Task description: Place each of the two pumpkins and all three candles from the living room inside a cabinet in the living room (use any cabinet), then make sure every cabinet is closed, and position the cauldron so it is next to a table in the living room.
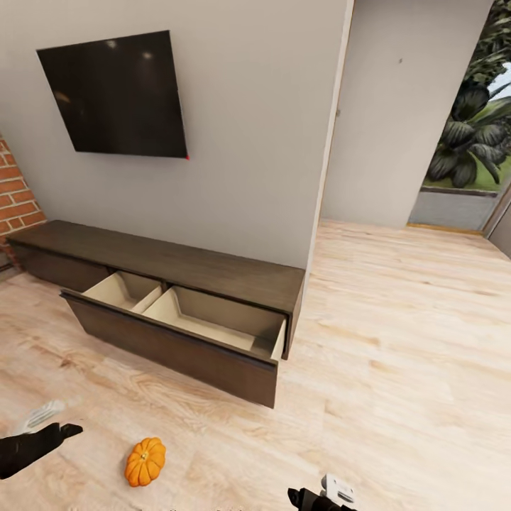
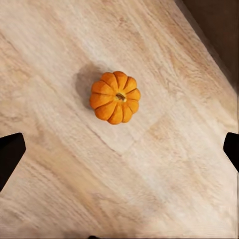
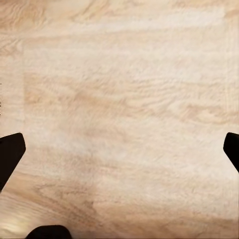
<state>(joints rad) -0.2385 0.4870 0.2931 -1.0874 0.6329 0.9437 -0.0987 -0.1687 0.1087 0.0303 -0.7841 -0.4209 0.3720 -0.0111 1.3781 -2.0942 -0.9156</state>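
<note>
One orange pumpkin [image 1: 145,461] lies on the wooden floor in front of the cabinet [image 1: 177,262], whose wide drawer [image 1: 177,312] stands pulled out with pale beige compartments that look empty. In the left wrist view the pumpkin [image 2: 115,97] sits on the floor well below my open left gripper [image 2: 119,149], whose black fingertips [image 2: 10,152] show at both edges. In the head view the left arm [image 1: 35,443] hangs just left of the pumpkin. My right gripper [image 3: 119,149] is open over bare floor. Candles, cauldron and table are out of view.
A black TV [image 1: 117,96] hangs on the grey wall above the cabinet. A brick wall [image 1: 14,188] stands at the far left. Right of the cabinet a doorway [image 1: 411,142] opens onto more wooden floor [image 1: 397,341], with plants beyond.
</note>
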